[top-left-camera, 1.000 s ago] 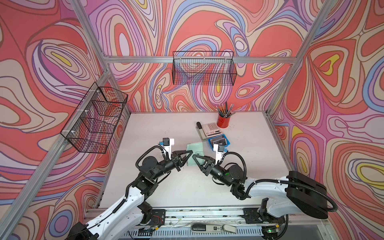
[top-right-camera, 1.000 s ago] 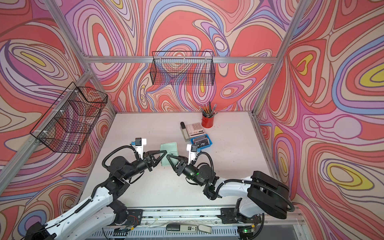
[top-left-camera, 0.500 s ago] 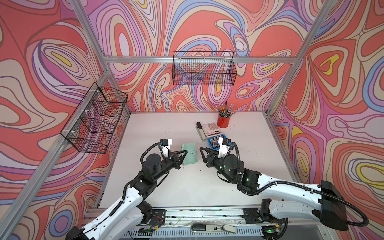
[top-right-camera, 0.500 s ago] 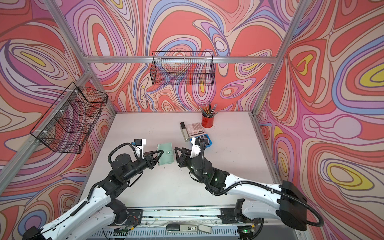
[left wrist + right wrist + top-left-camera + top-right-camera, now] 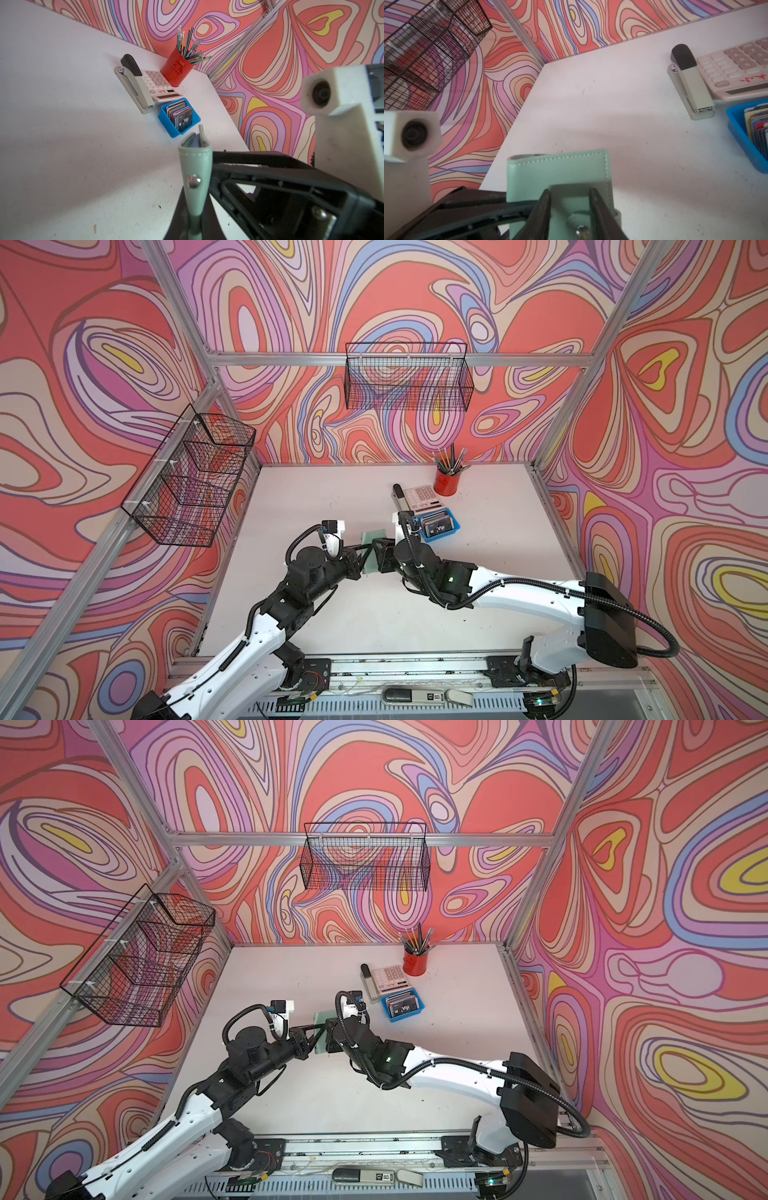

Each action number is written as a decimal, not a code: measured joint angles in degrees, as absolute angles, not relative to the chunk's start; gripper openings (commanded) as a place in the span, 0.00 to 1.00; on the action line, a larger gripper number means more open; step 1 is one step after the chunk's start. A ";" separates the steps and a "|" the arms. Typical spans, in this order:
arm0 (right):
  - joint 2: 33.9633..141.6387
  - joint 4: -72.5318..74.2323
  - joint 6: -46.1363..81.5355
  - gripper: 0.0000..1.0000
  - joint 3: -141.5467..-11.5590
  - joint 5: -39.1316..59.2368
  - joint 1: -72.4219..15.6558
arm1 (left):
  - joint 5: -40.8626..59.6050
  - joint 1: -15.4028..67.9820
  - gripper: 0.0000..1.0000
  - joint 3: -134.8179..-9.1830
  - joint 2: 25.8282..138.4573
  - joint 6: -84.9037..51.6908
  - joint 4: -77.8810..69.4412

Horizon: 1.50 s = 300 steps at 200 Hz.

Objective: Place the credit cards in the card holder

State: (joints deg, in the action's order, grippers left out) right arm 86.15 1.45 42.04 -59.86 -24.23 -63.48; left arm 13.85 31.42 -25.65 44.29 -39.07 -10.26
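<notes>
The sage-green card holder [image 5: 371, 547] [image 5: 321, 1025] is held up on edge above the table, closed, between my two grippers. My left gripper [image 5: 363, 551] [image 5: 195, 212] is shut on its lower edge below the snap stud; the holder [image 5: 195, 164] rises from the fingers. My right gripper [image 5: 380, 556] [image 5: 570, 195] meets it from the opposite side, fingers apart over the snap tab of the holder [image 5: 556, 172]. The credit cards [image 5: 437, 524] [image 5: 181, 117] stand packed in a blue tray, a dark "Vip" card in front.
The blue tray [image 5: 455, 527] [image 5: 737, 126] sits right of the grippers. Behind it lie a white calculator [image 5: 422, 495], a stapler [image 5: 400, 499] and a red pencil cup [image 5: 448, 481]. Wire baskets hang on the left wall [image 5: 187, 481] and the back wall [image 5: 407, 381].
The card holder was already held above the table; my left gripper has lowered it a little. My right gripper has swung in against it and its fingers have widened slightly.
</notes>
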 measured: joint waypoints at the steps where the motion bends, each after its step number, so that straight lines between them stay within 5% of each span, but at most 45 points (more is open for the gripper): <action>1: 86.15 1.43 42.02 0.32 -59.86 -24.25 -63.48 | 13.85 31.42 0.00 -25.63 44.27 -39.07 -10.24; 128: 88.29 -0.82 42.26 0.30 -59.99 -25.56 -65.34 | 11.09 31.40 0.00 -25.63 42.72 -39.03 -7.42; 177: 88.31 -0.95 42.70 0.00 -59.99 -26.39 -65.82 | 11.51 31.40 0.00 -25.63 42.72 -39.05 -7.53; 300: 88.29 -0.75 42.48 0.00 -59.99 -27.62 -66.11 | 11.66 31.40 0.00 -25.63 42.72 -39.20 -7.99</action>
